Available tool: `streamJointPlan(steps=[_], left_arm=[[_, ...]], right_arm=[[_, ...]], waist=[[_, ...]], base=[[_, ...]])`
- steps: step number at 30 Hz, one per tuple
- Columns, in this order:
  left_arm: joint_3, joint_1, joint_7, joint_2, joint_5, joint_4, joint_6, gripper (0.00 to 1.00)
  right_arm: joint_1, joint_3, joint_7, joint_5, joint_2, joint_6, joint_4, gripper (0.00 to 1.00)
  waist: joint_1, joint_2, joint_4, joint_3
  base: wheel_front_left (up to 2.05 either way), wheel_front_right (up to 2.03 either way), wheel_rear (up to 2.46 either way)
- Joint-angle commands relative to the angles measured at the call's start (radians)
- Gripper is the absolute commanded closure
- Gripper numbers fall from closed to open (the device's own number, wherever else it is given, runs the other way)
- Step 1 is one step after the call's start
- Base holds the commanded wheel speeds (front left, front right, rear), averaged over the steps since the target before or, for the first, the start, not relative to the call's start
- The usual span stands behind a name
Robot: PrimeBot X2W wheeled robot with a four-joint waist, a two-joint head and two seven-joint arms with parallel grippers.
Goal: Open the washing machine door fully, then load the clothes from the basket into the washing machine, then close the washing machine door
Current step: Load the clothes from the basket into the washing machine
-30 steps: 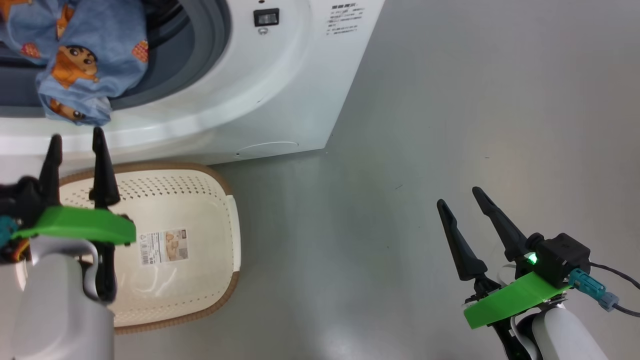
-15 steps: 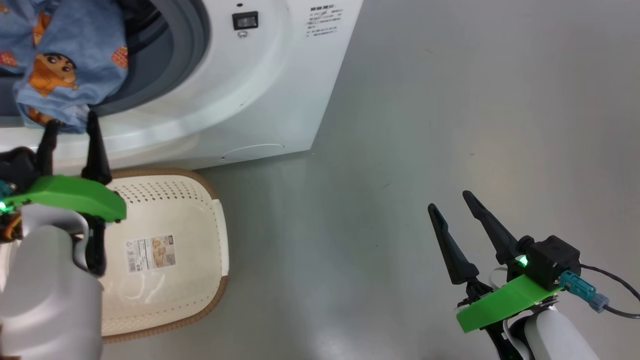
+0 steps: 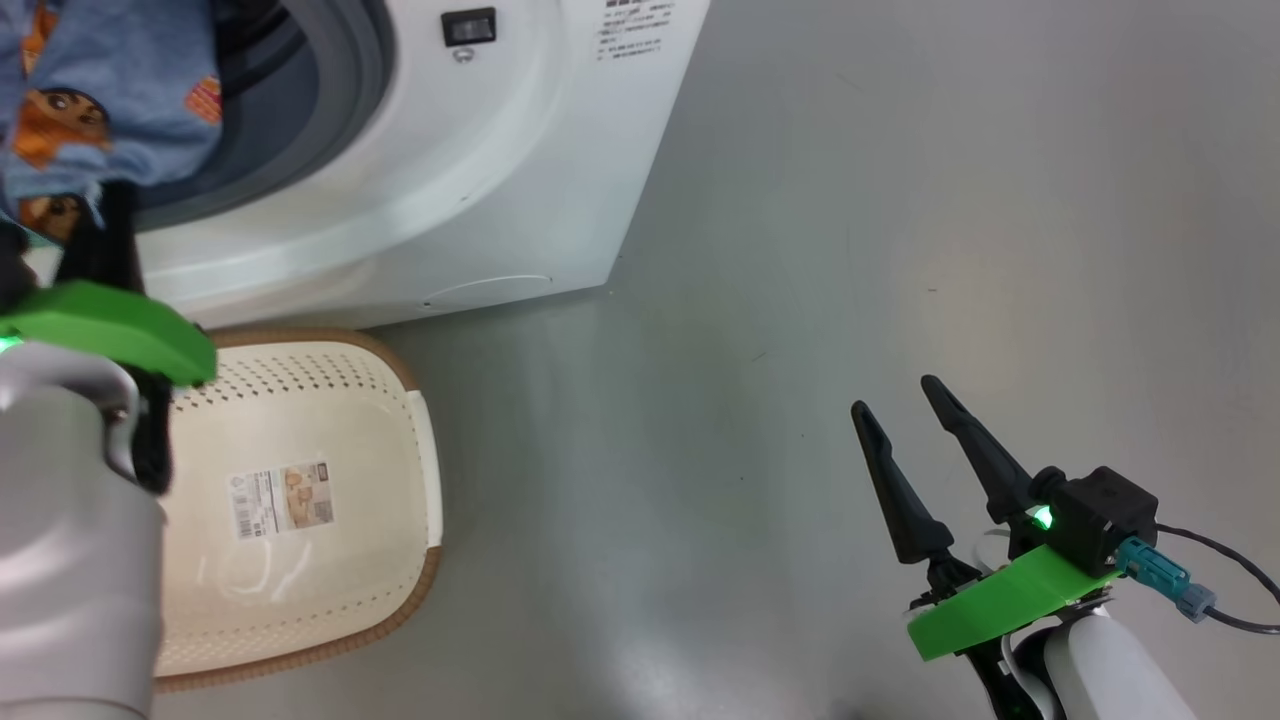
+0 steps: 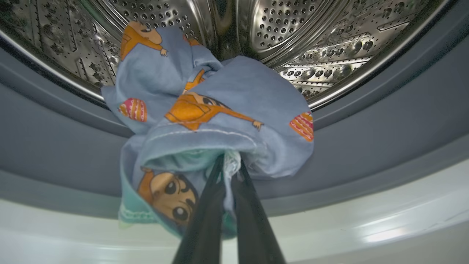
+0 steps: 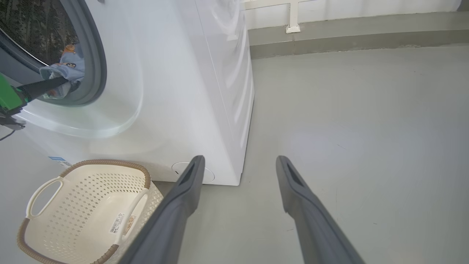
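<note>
- Left gripper (image 4: 229, 160), at the head view's left edge, is clamped on the hem of the blue clothes (image 4: 220, 102), which hang over the grey gasket (image 4: 366, 128).
- Washing machine (image 3: 480, 180) fills the upper left, with the basket (image 3: 300, 395) just below it.
- Right gripper (image 3: 895, 393), at the lower right, hovers above the floor (image 3: 900, 200) with its jaws spread.

left claw (image 4: 228, 165) tips buried in clothes (image 4: 234, 95), basket label (image 3: 280, 497) unreadable
</note>
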Motion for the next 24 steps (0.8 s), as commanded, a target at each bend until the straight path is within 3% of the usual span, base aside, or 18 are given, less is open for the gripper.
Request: streamJointPlan(steps=[1,14,19,24], left_arm=[[0.011,-0.030,-0.008,0.054,-0.006,-0.015,-0.003,1.00],[-0.052,-0.264,-0.008,0.183,-0.026,0.121,-0.003,1.00],[-0.042,-0.341,-0.008,0.229,-0.009,0.089,0.003,1.00],[0.008,-0.390,-0.008,0.245,-0.005,-0.033,0.029,1.00]], right_arm=[[-0.005,0.016,-0.005,0.007,0.003,0.001,-0.026,0.00],[-0.037,0.029,-0.005,0.014,0.031,0.001,-0.027,0.00],[-0.055,0.035,-0.005,0.015,0.042,0.001,-0.034,0.00],[-0.061,0.035,-0.005,0.014,0.047,0.001,-0.037,0.00]], waist=[[0.0000,-0.0001,-0.005,0.005],[0.0000,-0.0001,-0.088,0.056],[0.0000,-0.0001,-0.113,0.082],[0.0000,-0.0001,-0.121,0.099]], base=[[0.00,0.00,0.00],[0.00,0.00,0.00],[0.00,0.00,0.00],[0.00,0.00,0.00]])
